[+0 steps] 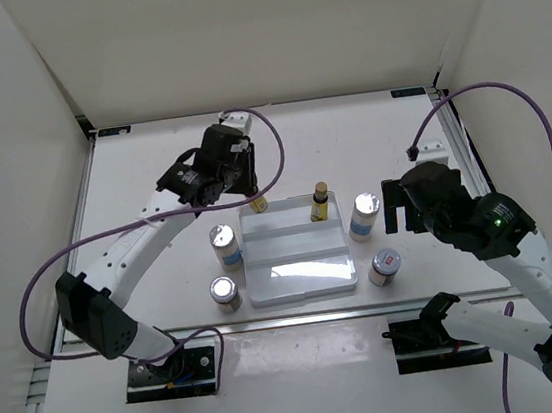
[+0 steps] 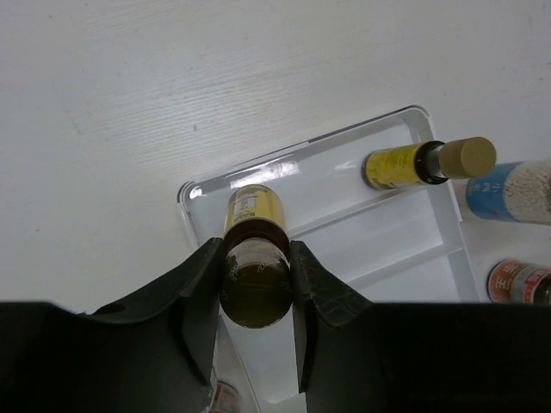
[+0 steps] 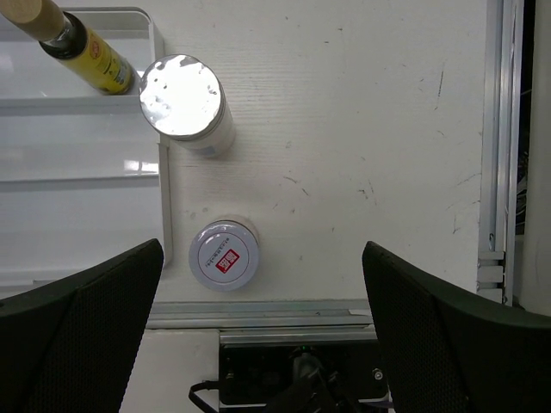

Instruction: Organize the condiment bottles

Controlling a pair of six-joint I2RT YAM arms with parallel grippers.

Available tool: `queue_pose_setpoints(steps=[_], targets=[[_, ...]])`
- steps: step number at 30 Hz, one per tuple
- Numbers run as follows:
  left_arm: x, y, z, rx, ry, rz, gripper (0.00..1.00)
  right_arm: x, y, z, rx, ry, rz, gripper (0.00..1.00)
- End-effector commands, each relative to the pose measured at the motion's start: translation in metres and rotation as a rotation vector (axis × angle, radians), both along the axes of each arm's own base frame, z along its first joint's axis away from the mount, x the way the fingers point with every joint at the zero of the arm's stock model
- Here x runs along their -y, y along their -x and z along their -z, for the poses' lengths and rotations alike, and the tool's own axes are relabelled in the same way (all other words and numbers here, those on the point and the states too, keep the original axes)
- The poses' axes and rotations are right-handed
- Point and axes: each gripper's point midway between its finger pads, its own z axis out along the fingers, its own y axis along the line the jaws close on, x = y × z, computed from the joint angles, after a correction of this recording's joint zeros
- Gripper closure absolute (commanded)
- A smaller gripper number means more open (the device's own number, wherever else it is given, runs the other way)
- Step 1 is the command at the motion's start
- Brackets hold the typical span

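White table (image 1: 150, 162), white walls (image 1: 254, 28) around. The left gripper (image 2: 254, 254) clamps an amber bottle (image 2: 252, 211) at the tray's (image 2: 413, 249) 11 o'clock corner; the right gripper (image 3: 261, 248) has jaws spread wide.

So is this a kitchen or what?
Likely a robot lab bench, not a kitchen: plain white walls box in a white table, and two white-and-black robot arms trail purple cables.

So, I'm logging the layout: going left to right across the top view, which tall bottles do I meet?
left white bottle → held amber bottle, in the left fingers → free amber bottle → right white bottle
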Motion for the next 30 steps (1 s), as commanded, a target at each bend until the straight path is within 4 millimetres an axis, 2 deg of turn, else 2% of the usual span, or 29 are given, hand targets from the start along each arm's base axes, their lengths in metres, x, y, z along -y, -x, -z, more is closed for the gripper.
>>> queue_pose_setpoints(steps=[1, 2, 4, 12, 16, 17, 19, 20, 22, 24, 25, 27, 28, 30], targets=[[0.009, -0.011, 0.002, 0.018, -0.016, -0.034, 0.89, 0.006, 0.0, -0.001, 0.015, 0.007, 0.031, 0.0], [0.01, -0.013, 0.017, -0.01, -0.039, -0.034, 0.89, 0.006, 0.0, -0.001, 0.015, 0.007, 0.031, 0.0], [0.007, -0.016, 0.03, -0.026, -0.074, -0.053, 0.89, 0.007, 0.001, -0.003, 0.023, 0.001, 0.031, 0.0], [0.006, -0.028, 0.064, -0.047, -0.155, -0.094, 0.89, 0.007, 0.001, 0.0, 0.016, 0.006, 0.031, 0.0], [0.005, -0.028, 0.079, -0.075, -0.171, -0.112, 0.68, 0.006, 0.002, 0.001, 0.011, 0.001, 0.025, 0.0], [0.004, -0.027, 0.088, -0.092, -0.186, -0.111, 0.57, 0.006, 0.002, 0.001, 0.011, 0.001, 0.025, 0.0], [0.004, -0.027, 0.088, -0.094, -0.18, -0.117, 0.41, 0.006, 0.002, 0.001, 0.011, 0.001, 0.025, 0.0], [0.003, -0.025, 0.091, -0.103, -0.18, -0.123, 0.26, 0.005, 0.001, 0.002, 0.004, -0.001, 0.032, 0.0], [0.004, -0.023, 0.082, -0.091, -0.159, -0.117, 0.16, 0.002, 0.001, 0.007, -0.015, 0.0, 0.033, 0.0], [0.005, -0.019, 0.071, -0.083, -0.133, -0.102, 0.0, -0.005, 0.0, 0.014, -0.052, -0.005, 0.025, 0.0], [0.005, -0.015, 0.054, -0.062, -0.103, -0.094, 0.0, -0.009, -0.001, 0.013, -0.061, -0.019, 0.024, 0.0], [0.003, -0.008, 0.032, -0.037, -0.064, -0.081, 0.0, -0.021, -0.002, 0.019, -0.112, -0.039, -0.001, 0.0], [-0.001, 0.0, 0.008, -0.001, -0.031, -0.066, 0.0, -0.027, -0.005, 0.022, -0.126, -0.044, -0.01, 0.0], [-0.009, 0.011, -0.012, 0.038, -0.007, -0.06, 0.0, -0.032, -0.009, 0.026, -0.135, -0.046, -0.015, 0.0]])
